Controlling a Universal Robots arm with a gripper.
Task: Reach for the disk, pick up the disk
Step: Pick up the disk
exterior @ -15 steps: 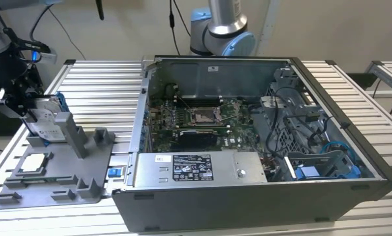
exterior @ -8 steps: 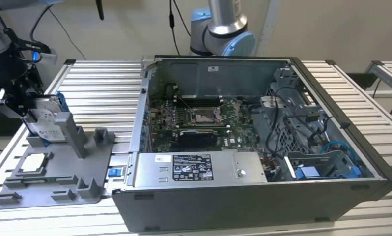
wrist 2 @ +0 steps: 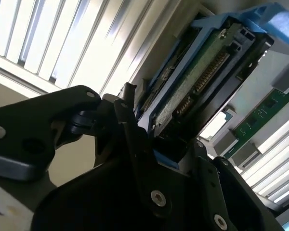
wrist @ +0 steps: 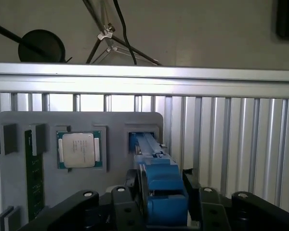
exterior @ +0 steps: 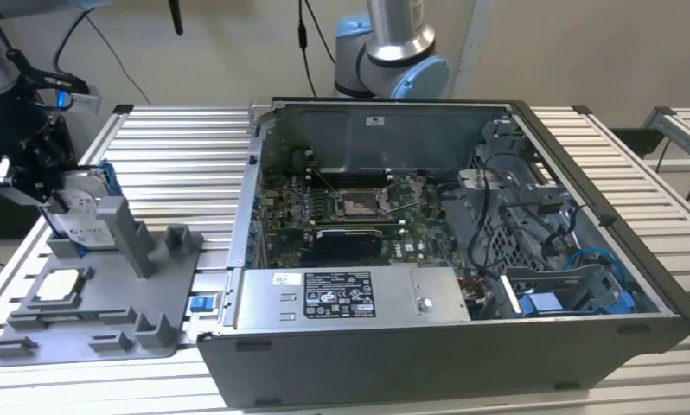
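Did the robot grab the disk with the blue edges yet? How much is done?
Reaching looks done: the gripper is at the disk. In hand: its fingers press on both blue sides of the disk, so it looks grabbed. Left: the lift. The disk's far end sits in the slot of the grey holder, so it is not picked up yet.

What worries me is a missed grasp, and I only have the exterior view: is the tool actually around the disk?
Observer: Yes. In the first wrist view the tool grips both sides of the disk, at its blue bracket.
Operator: Is it out of its slot?
Observer: No, its far end sits in the grey holder's slot.
Operator: What shows underneath?
Observer: In the second wrist view, its green circuit board.
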